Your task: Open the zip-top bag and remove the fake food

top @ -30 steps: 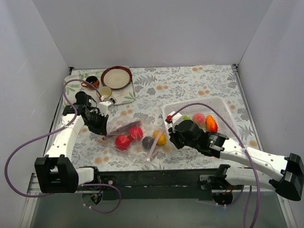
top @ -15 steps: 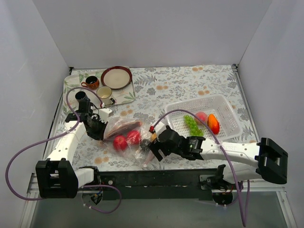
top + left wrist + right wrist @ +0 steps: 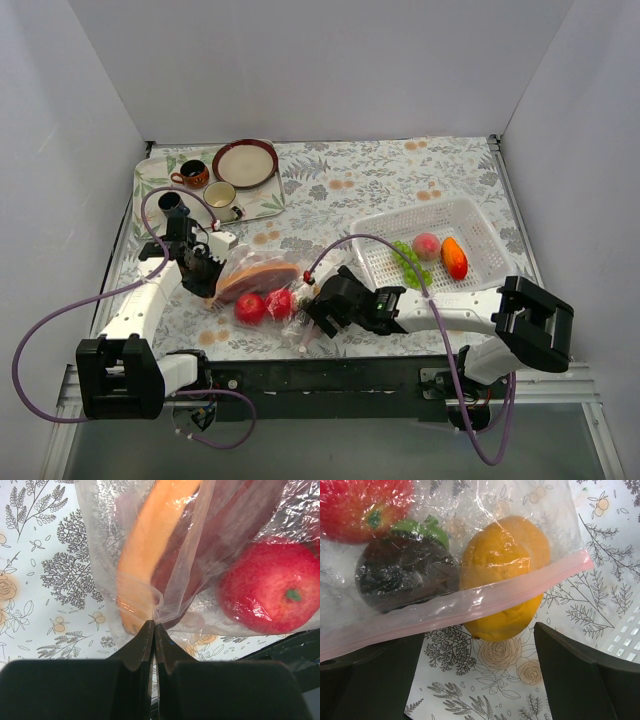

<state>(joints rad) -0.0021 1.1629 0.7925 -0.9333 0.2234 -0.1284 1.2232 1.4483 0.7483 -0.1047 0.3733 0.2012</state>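
Observation:
The zip-top bag (image 3: pixel 265 287) lies on the flowered cloth between my arms, its pink zip strip (image 3: pixel 470 605) facing the right gripper. My left gripper (image 3: pixel 154 623) is shut on a pinch of the bag's clear plastic at the far end, beside a long orange-brown piece (image 3: pixel 150 535) and a red apple (image 3: pixel 270 592). My right gripper (image 3: pixel 475 667) stands open at the bag's mouth, low over the cloth. A yellow lemon (image 3: pixel 505 575) pokes out under the strip, between the fingers (image 3: pixel 580 675) but apart from them. A dark purple ball (image 3: pixel 402 572) and a red fruit (image 3: pixel 365 500) lie inside.
The white mesh basket (image 3: pixel 378 262) at the right holds green grapes (image 3: pixel 408 262), a pink ball (image 3: pixel 427 245) and an orange piece (image 3: pixel 454 258). A tray (image 3: pixel 150 185) at the back left carries three cups (image 3: pixel 193 174) and a brown-rimmed plate (image 3: pixel 245 162).
The right gripper came down at the bag's mouth and opened; green grapes now lie in the basket. The left gripper shifted slightly, still pinching the bag.

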